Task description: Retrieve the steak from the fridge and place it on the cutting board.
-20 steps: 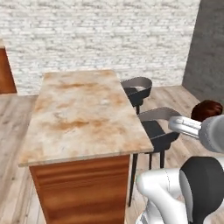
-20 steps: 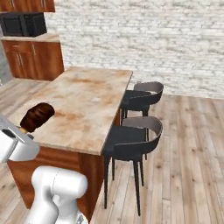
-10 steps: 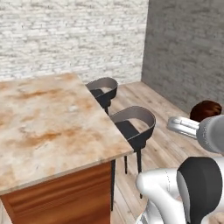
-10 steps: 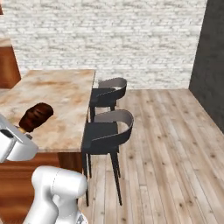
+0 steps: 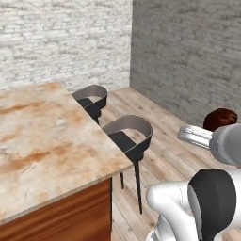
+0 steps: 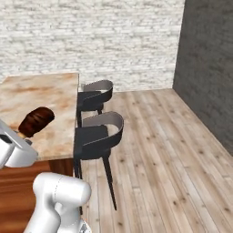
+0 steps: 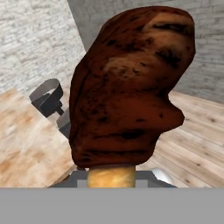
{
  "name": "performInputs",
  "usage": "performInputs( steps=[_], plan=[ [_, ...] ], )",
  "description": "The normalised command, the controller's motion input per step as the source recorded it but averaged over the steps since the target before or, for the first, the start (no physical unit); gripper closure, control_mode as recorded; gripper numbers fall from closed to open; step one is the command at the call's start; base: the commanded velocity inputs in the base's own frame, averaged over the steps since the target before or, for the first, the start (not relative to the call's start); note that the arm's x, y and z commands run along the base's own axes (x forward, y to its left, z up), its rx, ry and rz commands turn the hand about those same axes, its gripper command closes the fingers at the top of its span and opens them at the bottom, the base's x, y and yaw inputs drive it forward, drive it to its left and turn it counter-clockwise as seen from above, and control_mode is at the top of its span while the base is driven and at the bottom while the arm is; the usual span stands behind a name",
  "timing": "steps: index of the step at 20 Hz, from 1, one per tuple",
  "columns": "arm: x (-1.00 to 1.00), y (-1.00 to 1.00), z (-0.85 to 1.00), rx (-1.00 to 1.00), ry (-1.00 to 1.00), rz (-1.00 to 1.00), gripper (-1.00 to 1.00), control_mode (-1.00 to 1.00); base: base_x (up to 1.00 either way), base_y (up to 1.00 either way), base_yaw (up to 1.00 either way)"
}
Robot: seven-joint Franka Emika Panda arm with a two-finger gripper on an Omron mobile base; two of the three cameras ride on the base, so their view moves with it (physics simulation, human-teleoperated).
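1. Our gripper (image 7: pixel 111 177) is squeezed shut on the steak (image 7: pixel 129 87). The meat fills the middle of the hand view and hides the finger tips.
2. The steak stands up out of the gripper, long way pointing away from the hand. A pale tan bit pokes out at its bottom.
3. In the left base view the steak (image 5: pixel 220 119) sits at the end of our arm, out over the wooden floor (image 5: pixel 160 141). In the right base view the steak (image 6: pixel 36 122) shows in front of the counter top.
4. The counter (image 5: pixel 42 141) with the marbled top lies off to our left side. Two dark stools (image 5: pixel 129 136) stand between it and the open floor.
5. We think the steak is out of the fridge and we are carrying it. The next move needs the cutting board, so we cannot tell yet which way it lies.
6. The gripper shows at the end of our own arm in both base views.
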Motion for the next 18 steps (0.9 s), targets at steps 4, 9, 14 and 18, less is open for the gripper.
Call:
performInputs(
  steps=[4,9,14,18],
  plan=[
    [0.0,0.0,0.0,0.0,0.0,0.0,1.0,1.0,0.0,0.33,-0.01],
    [0.0,0.0,0.0,0.0,0.0,0.0,1.0,1.0,0.0,0.27,0.15],
    [0.0,0.0,0.0,0.0,0.0,0.0,1.0,1.0,0.0,0.2,0.37],
    [0.0,0.0,0.0,0.0,0.0,0.0,1.0,1.0,0.0,0.65,0.51]
  ],
)
